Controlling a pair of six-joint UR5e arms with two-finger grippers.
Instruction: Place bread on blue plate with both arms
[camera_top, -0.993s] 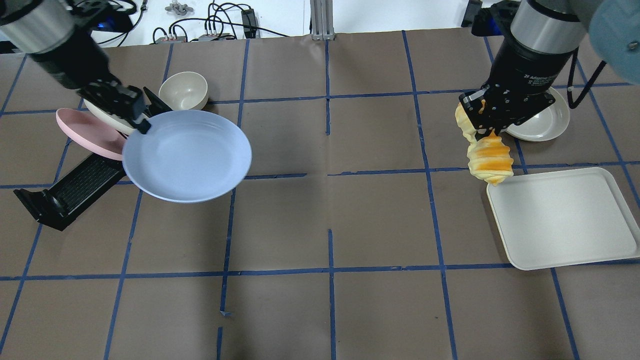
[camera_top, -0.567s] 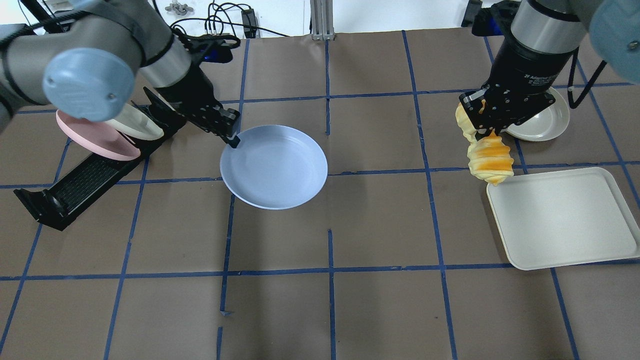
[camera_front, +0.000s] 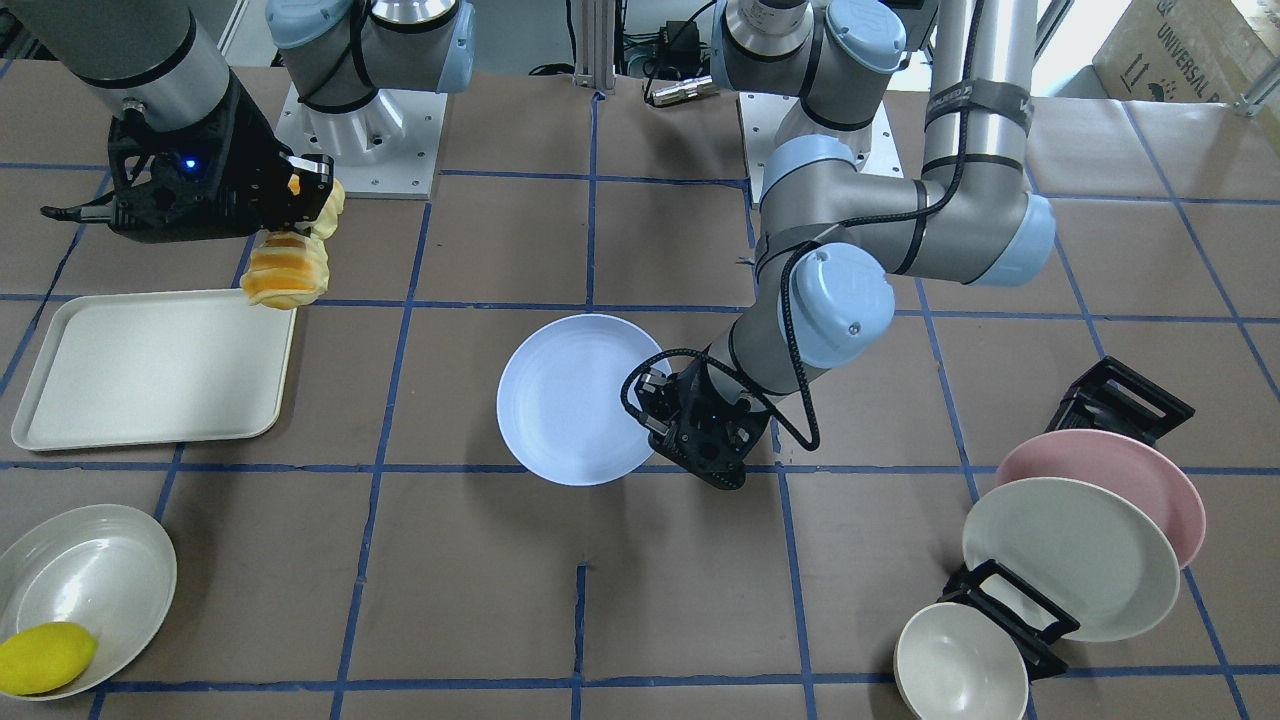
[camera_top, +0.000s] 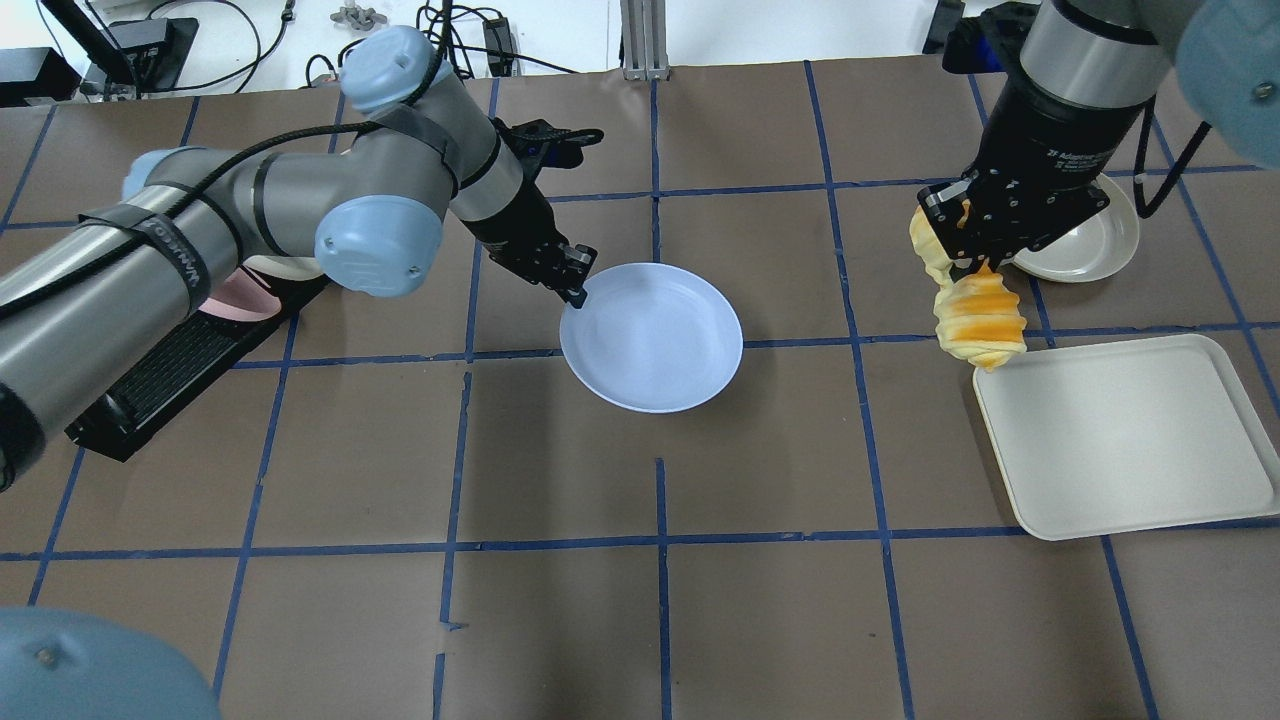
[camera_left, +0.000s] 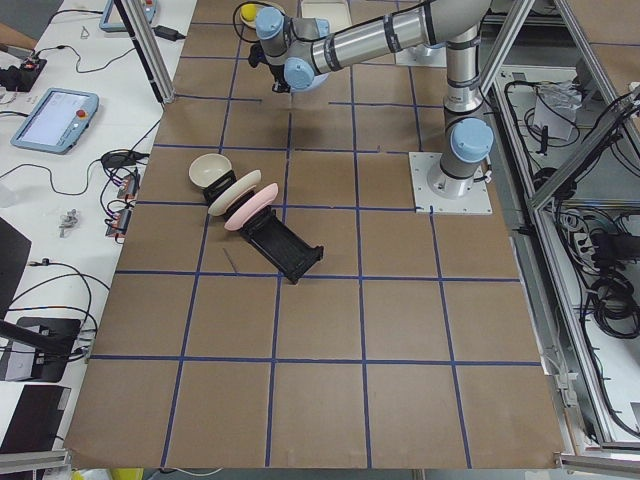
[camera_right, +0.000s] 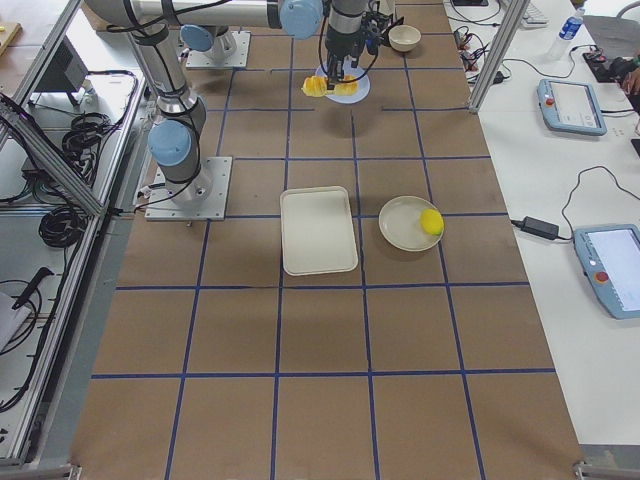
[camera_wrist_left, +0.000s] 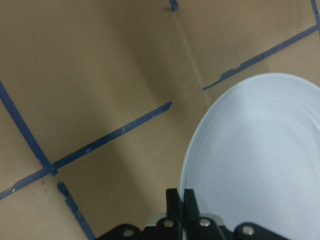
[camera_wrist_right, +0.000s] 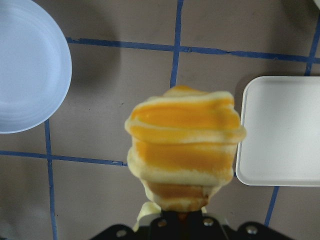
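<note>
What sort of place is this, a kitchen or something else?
Probably a robotics lab: the left arm and right arm are bolted to a table with a blue tape grid, and teach pendants lie on a side bench.

The left arm (camera_top: 250, 200) is stretching low toward the middle, left gripper (camera_top: 578, 290) pinching the left rim of the blue plate (camera_top: 660, 340), while the right arm (camera_top: 1075, 70) is hovering far right, right gripper (camera_top: 962, 262) clamping the bread (camera_top: 982, 320).

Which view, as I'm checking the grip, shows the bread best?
The right wrist view: the bread is large and central, stripes sharp, held by the right gripper. Overhead and front views show it smaller, hanging by the tray; the exterior right view shows it tiny; the left-side views miss it.
</note>
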